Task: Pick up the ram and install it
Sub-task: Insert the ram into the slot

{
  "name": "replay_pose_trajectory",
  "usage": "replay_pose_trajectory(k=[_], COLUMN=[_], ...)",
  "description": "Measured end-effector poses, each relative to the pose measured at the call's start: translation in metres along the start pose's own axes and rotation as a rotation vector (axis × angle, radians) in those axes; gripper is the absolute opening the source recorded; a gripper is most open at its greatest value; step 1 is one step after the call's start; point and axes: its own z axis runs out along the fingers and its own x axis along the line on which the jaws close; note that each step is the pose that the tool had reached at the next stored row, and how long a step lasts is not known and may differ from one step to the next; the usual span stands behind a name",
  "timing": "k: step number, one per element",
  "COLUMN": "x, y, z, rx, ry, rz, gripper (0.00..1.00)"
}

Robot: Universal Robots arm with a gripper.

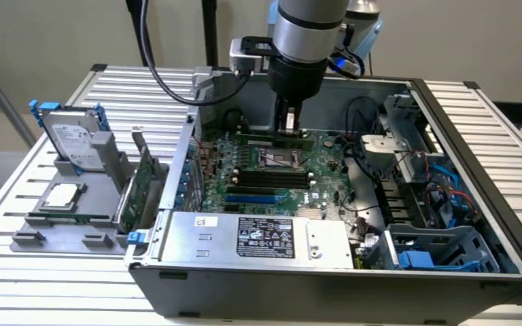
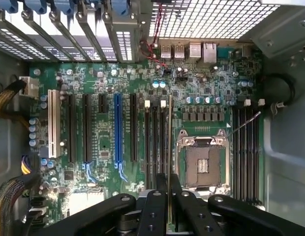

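My gripper [image 1: 290, 130] hangs inside the open computer case [image 1: 478, 224], shut on the ram [image 1: 272, 141]. The ram is a thin green stick held level above the motherboard [image 1: 325, 170]. In the wrist view the ram [image 2: 170, 142] appears edge-on as a thin line between the two black fingers [image 2: 155, 206]. It runs along the black memory slots [image 2: 156, 142], right beside the empty CPU socket [image 2: 201, 160]. A clear gap separates the ram from the board in the exterior view. A second bank of memory slots [image 2: 246, 147] lies on the socket's other side.
The silver power supply [image 1: 261, 238] fills the case's near side, and a blue drive cage [image 1: 438, 251] and cables sit on the exterior view's right. On the exterior view's left, a grey stand holds a hard drive [image 1: 71, 139], an expansion card [image 1: 138, 190] and a processor chip [image 1: 60, 197].
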Motion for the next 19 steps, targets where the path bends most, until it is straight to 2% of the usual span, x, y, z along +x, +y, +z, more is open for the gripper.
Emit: replay_pose_trajectory(k=[7, 15, 19], x=[0.001, 0.002, 0.003], y=[-0.0007, -0.0014, -0.0017], z=[0.012, 0.0241, 0.0294], rx=[0.0061, 0.0113, 0.0131], ry=[0.0052, 0.0191, 0.0301], rz=[0.004, 0.005, 0.005], gripper=[0.0, 0.0, 0.0])
